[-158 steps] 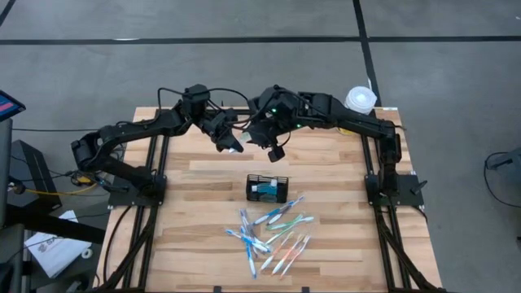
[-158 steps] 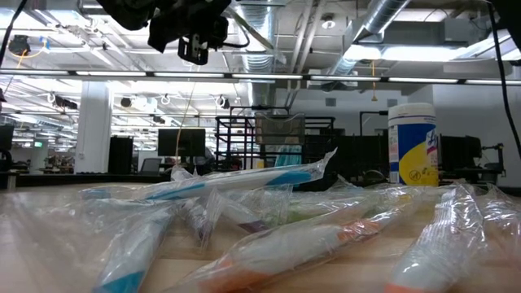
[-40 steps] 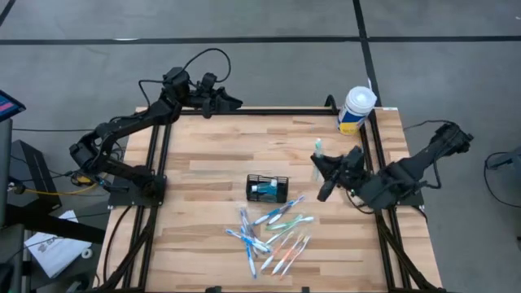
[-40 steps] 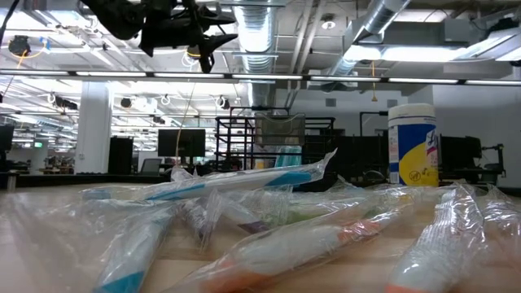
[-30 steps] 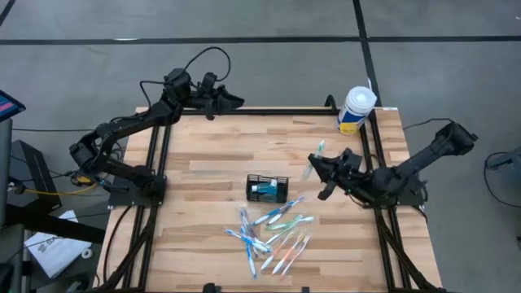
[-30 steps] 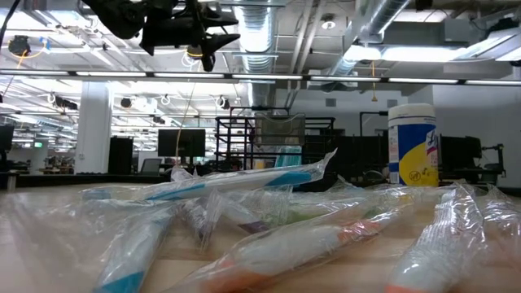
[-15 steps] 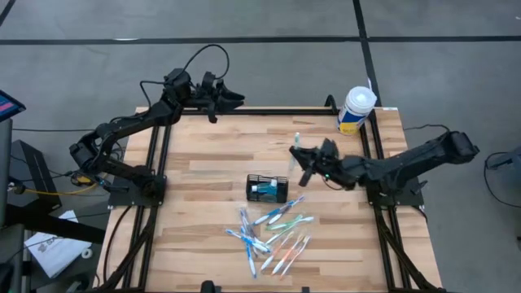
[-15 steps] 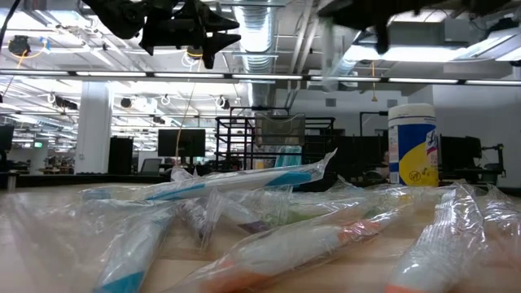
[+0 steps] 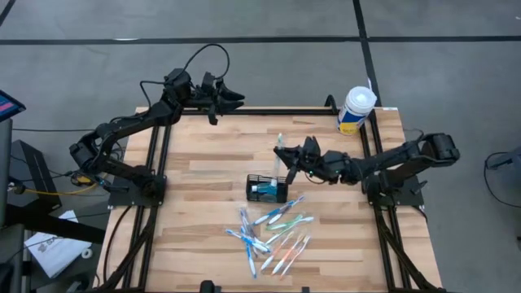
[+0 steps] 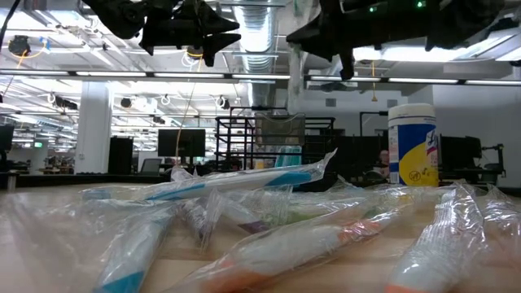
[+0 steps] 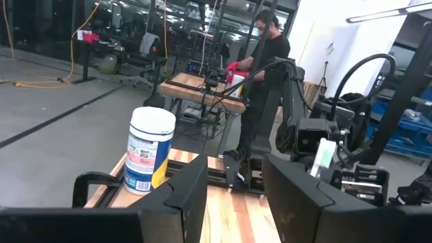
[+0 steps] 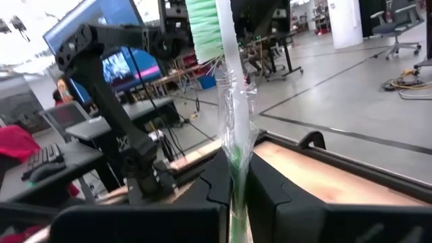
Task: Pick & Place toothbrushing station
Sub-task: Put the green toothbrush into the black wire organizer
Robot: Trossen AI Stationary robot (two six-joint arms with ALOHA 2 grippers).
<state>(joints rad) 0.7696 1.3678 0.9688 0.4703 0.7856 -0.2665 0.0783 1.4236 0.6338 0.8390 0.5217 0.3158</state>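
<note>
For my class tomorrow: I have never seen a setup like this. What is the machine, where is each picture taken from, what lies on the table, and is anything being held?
This is a robot with two dark arms at a wooden table. One picture looks straight down, one looks level across the tabletop, and two come from cameras on the wrists. On the table stand a black mesh caddy and a white tub at a far corner. A pile of wrapped toothbrushes lies nearer the front edge. The right gripper is above the table just behind the caddy, shut on a wrapped green toothbrush. The left gripper waits, open, over the far edge. A person stands at another table in the room beyond.
</note>
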